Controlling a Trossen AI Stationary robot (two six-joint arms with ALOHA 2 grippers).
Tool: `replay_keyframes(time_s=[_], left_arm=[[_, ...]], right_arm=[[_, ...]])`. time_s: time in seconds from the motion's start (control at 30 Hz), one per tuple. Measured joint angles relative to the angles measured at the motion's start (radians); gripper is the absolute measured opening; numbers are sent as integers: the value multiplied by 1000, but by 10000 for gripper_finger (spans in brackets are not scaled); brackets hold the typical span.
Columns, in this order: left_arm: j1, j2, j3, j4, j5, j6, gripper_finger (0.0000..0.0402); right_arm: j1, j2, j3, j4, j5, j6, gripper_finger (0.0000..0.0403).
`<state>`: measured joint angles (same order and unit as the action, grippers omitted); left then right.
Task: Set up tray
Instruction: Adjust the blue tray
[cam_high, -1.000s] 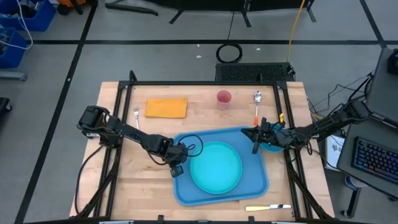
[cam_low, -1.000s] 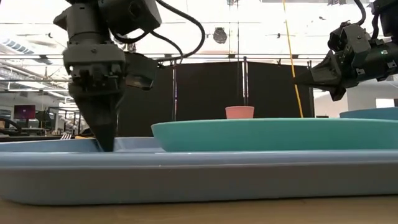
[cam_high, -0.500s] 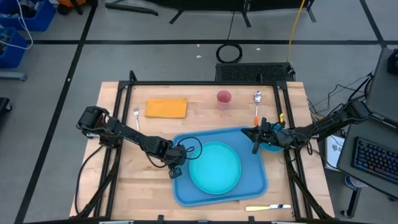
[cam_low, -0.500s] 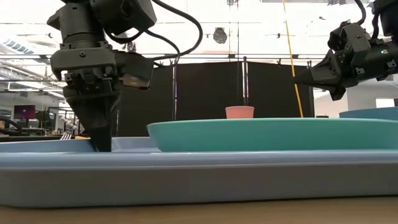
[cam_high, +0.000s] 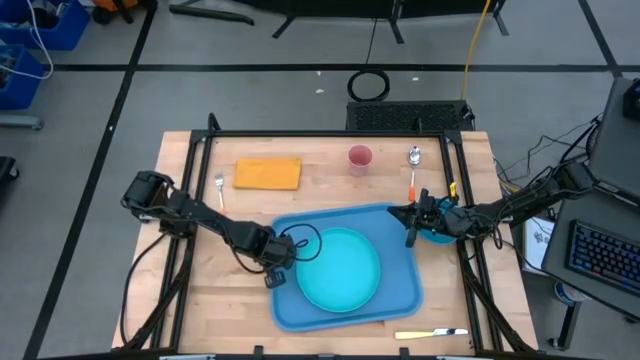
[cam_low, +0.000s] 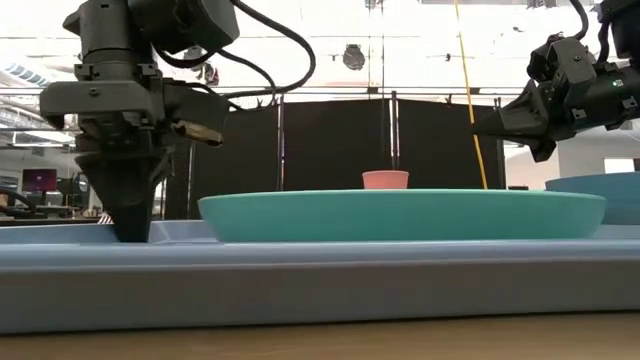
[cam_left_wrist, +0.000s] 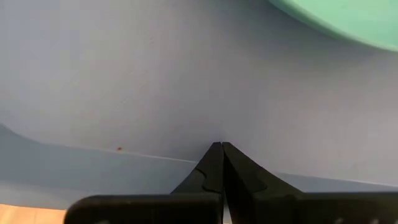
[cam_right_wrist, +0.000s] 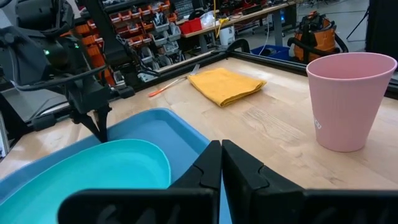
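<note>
The tray (cam_high: 400, 300) now lies a little farther toward the left side of the table (cam_high: 230, 310) than half a second ago, and the teal plate (cam_high: 338, 268) on it has gone along with it; seen from table height, the plate's near edge has slid left as well. The left gripper (cam_high: 277, 278) has moved left with the tray's left rim, its fingers (cam_left_wrist: 214, 165) pressed together on that rim with the tips down at the tray's floor. The right gripper (cam_high: 411, 232) hovers over the tray's far right corner just where it was, fingers (cam_right_wrist: 221, 165) closed on nothing. The orange napkin (cam_high: 267, 173), pink cup (cam_high: 359, 157), spoon (cam_high: 413, 160) and fork (cam_high: 218, 187) at the far side, and the knife (cam_high: 430, 334) at the near edge, lie as before. From table height the tray's rim hides its floor and the foot of the plate. The left wrist camera shows mostly blue tray and a slice of plate.
</note>
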<state>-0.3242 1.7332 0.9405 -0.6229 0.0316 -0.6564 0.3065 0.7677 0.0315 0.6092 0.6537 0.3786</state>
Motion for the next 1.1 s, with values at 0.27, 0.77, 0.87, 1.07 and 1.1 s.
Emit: replay_keyframes(time_s=[0.27, 0.77, 0.87, 1.07, 1.1], left_arm=[[-34, 1, -1, -32, -25, 56, 1], [-66, 2, -3, -171, -100, 126, 2], [-67, 2, -3, -210, -135, 140, 2], [-66, 3, -5, -304, -200, 147, 2], [-66, 4, -6, -317, -208, 141, 3]], right_arm=[[0, 0, 0, 0, 0, 2, 4], [0, 0, 0, 0, 0, 2, 4], [0, 0, 0, 0, 0, 2, 4], [0, 0, 0, 0, 0, 2, 4], [0, 0, 0, 0, 0, 2, 4]])
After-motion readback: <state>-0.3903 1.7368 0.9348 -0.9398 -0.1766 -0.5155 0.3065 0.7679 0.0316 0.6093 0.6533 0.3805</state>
